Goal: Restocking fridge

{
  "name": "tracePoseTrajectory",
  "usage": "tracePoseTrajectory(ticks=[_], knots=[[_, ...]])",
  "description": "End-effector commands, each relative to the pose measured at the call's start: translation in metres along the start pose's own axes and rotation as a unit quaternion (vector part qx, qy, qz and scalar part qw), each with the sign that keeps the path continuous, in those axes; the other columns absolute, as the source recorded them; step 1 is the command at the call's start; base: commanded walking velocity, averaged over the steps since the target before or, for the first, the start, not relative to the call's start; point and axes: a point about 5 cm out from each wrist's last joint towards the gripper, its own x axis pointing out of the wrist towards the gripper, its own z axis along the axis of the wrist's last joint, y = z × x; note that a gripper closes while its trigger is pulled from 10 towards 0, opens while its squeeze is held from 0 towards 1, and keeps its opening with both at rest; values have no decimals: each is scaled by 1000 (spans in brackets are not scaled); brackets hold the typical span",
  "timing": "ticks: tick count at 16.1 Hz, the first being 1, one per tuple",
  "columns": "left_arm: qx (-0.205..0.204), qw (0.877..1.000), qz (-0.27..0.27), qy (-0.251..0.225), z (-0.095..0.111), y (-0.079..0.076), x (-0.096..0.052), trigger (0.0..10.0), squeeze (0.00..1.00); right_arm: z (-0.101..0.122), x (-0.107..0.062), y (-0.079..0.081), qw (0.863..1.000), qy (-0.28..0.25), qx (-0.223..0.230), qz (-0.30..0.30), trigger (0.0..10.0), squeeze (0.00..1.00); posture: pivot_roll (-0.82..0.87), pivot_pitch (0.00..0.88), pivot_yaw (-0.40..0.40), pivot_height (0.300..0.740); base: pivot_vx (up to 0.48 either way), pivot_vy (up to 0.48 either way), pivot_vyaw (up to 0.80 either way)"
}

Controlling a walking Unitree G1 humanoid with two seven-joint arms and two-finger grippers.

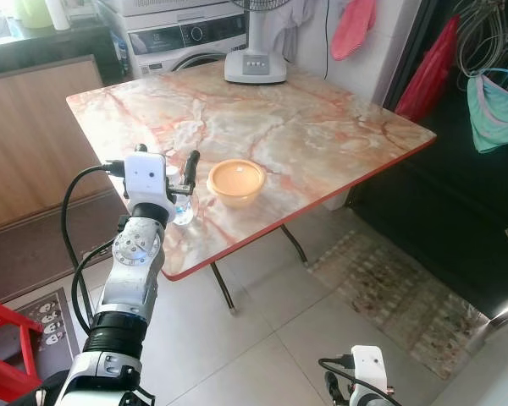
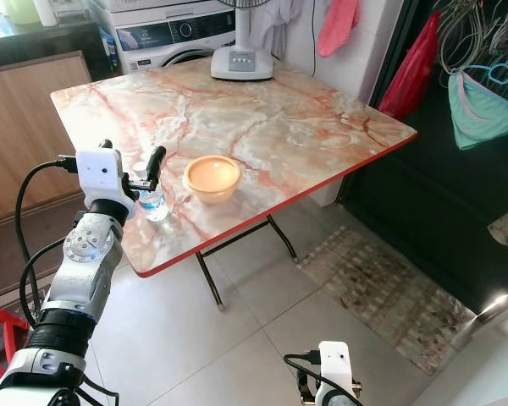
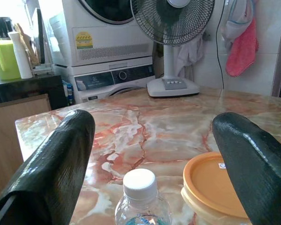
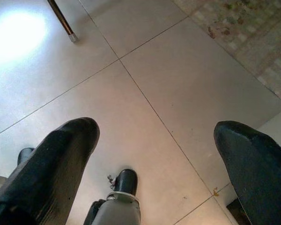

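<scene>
While raised over the near corner of a marble-patterned folding table [image 1: 322, 127], left gripper [image 3: 152, 154] held level with its two black fingers [image 3: 51, 164] spread wide apart, one on each side of a single small clear water bottle [image 3: 141, 201] with a white cap. Bottle upright on the tabletop between the fingers, not touched by either (gap visible on both sides in the left wrist view). Just beside the bottle, one round tub [image 1: 235, 182] with an orange lid, also on the table, close to the red-trimmed edge. At the far side of the table, one white standing fan [image 3: 172, 47], base resting on the tabletop. Behind the table, one white washing machine [image 2: 173, 34] with another white appliance stacked above it, and a dark counter [image 3: 23, 86] carrying a green jug and a white bottle. One pink cloth [image 1: 353, 25] hanging on the wall; hangers and a teal garment [image 1: 495, 110] at the right. Right gripper [image 4: 157, 159] low beside the body, pointing down at grey floor tiles [image 4: 178, 93], its two fingers likewise apart and holding nothing. One patterned mat [image 1: 389, 288] on the floor beneath the table's right side.
</scene>
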Motion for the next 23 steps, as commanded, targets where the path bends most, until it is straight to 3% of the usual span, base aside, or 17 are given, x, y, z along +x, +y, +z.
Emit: tracePoseTrajectory(ticks=[1, 5, 9, 23], knots=[[8, 1000, -2, 3, 0, 1, 0, 10000, 0, 2, 1, -1, 1000, 1, -8, 1, 10000, 0, 89, 0, -23, 740, 0, 0, 0], [8, 1000, -5, 0, 2, 0, 0, 10000, 0, 2, 1, 1, 1000, 4, -18, 11, 10000, 0, 96, 0, -22, 740, 0, 0, 0], [11, 1000, -5, 0, 2, 0, 0, 10000, 0, 2, 1, 1, 1000, 4, -19, 16, 10000, 0, 98, 0, -22, 740, 0, 0, 638], [11, 1000, -8, -5, 3, -1, -1, 10000, 0, 0, 0, 2, 1000, 5, -8, 22, 10000, 0, 100, 0, -23, 740, 54, 0, 0]])
